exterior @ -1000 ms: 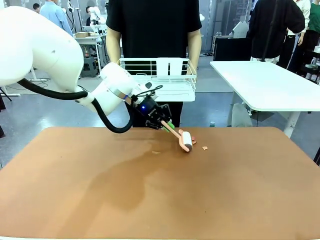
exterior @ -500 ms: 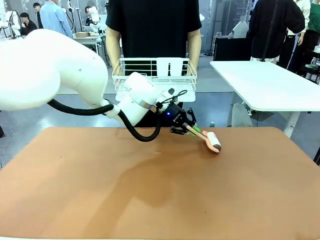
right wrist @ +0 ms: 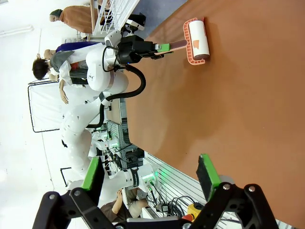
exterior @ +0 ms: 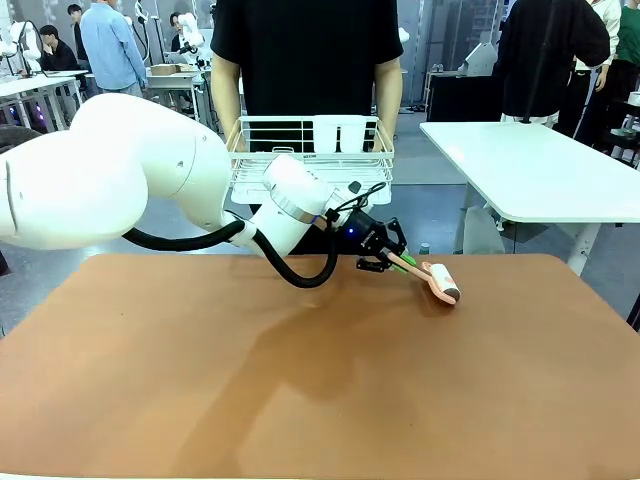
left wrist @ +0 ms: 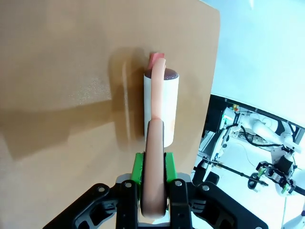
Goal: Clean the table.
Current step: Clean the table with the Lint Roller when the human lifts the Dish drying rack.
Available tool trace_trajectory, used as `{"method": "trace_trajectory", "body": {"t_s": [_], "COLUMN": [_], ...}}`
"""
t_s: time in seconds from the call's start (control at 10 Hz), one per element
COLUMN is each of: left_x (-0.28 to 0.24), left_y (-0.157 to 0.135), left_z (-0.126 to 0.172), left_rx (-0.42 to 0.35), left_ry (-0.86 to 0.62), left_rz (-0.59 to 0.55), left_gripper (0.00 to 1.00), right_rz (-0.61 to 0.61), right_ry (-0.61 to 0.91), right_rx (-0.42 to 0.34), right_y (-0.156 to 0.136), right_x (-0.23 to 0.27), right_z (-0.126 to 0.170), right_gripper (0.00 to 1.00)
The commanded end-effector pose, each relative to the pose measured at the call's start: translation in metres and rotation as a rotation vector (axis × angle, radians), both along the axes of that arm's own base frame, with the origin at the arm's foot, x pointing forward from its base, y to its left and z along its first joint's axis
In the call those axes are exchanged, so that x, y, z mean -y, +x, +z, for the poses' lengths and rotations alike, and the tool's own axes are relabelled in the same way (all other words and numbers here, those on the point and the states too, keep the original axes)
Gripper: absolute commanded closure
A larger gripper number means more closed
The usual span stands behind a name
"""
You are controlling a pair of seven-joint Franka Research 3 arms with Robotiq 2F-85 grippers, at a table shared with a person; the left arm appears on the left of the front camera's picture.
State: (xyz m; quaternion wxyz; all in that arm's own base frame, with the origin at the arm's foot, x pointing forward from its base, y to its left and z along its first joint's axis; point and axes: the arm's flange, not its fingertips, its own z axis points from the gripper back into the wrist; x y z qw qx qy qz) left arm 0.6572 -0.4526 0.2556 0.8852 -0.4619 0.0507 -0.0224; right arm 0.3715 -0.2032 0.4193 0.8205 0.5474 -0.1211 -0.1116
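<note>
The table (exterior: 300, 400), a wide terracotta top with rounded corners, spreads across the near ground of the front view and is being rolled clean. The left gripper (left wrist: 153, 191) has its green pads (left wrist: 138, 171) pinched tight on the pink handle of a lint roller (left wrist: 162, 107), which runs straight out from the fingers. Its white drum lies flat on the top near the table's far edge, toward the right. Just past the drum's far end sits a small pink bit; whether it is a scrap or the tip of the frame I cannot tell. The right gripper (right wrist: 150, 174) hangs well apart above the table, fingers spread wide, holding nothing.

Over the last second the left arm has swept the roller from the table's middle out to the right along the far side. The few pale scraps that lay near the drum then no longer show in the front view, so that patch has likely been picked up. The surface looks smooth and matte, with the arm's shadow across it. The task seems close to done, though small crumbs would be hard to see. Behind the far edge a person holds a white wire rack (exterior: 310, 150).
</note>
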Motion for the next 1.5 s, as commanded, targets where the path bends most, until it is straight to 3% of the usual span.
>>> {"method": "trace_trajectory", "body": {"t_s": [0.0,0.2,0.3,0.4,0.5,0.9,1.1,1.2,1.4], "left_x": [0.004,-0.006,-0.009,-0.016,-0.026,-0.048,-0.092,-0.148,-0.251], "left_y": [-0.014,-0.018,-0.018,-0.026,-0.034,-0.05,-0.078,-0.09,-0.127], "left_z": [-0.02,0.042,0.092,0.14,0.174,0.205,0.254,0.285,0.329], "left_rx": [-0.075,-0.032,0.001,-0.032,-0.006,0.014,0.116,0.157,0.137], "left_ry": [0.083,0.003,0.025,0.03,0.069,0.171,0.582,0.762,0.79], "left_rz": [-0.104,-0.12,-0.115,-0.117,-0.11,-0.079,-0.116,-0.112,-0.016], "left_gripper": [0.79,0.79,0.79,0.79,0.79,0.79,0.79,0.79,0.79], "right_rz": [0.002,0.002,0.002,0.002,0.002,0.002,0.002,0.002,0.002], "right_ry": [0.006,0.006,0.006,0.006,0.006,0.006,0.006,0.006,0.006], "right_rx": [0.022,0.022,0.022,0.022,0.022,0.022,0.022,0.022,0.022], "right_y": [-0.001,-0.001,-0.001,-0.001,-0.001,-0.001,-0.001,-0.001,-0.001], "right_x": [-0.001,-0.001,-0.001,-0.001,-0.001,-0.001,-0.001,-0.001,-0.001], "right_z": [0.003,0.003,0.003,0.003,0.003,0.003,0.003,0.003,0.003], "right_gripper": [0.0,0.0,0.0,0.0,0.0,0.0,0.0,0.0,0.0]}}
